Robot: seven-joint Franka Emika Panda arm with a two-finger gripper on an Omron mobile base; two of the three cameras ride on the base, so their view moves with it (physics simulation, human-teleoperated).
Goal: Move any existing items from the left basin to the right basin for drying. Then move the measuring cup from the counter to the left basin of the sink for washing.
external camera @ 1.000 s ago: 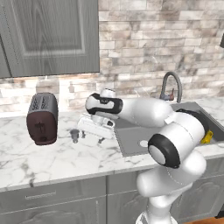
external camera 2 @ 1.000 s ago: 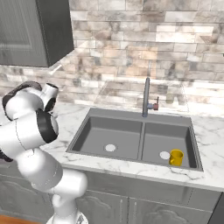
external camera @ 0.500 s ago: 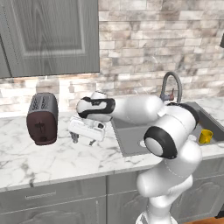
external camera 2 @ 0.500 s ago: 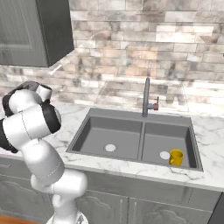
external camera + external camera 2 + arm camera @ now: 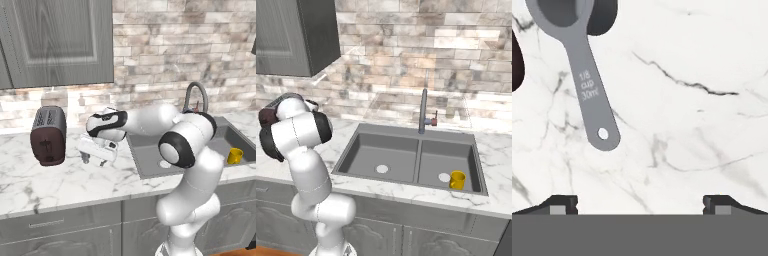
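The measuring cup [image 5: 582, 60] is lying flat on the worktop [image 5: 687, 75], its long handle pointing toward the hand, its bowl running off the top of the hand view. The gripper [image 5: 94, 159] is hovering just above the worktop between the toaster [image 5: 48, 135] and the sink's left edge, fingers spread wide with nothing between them; the cup is sitting ahead and off to one side of them, untouched. The left basin [image 5: 381, 155] is looking bare apart from its drain, and a yellow mug [image 5: 457, 179] is standing in the right basin [image 5: 448, 160], so the first step seems finished. The cup pickup is in hand. Next, the gripper probably needs shifting over the handle, lowering and closing, though the base views are too coarse to show the cup itself.
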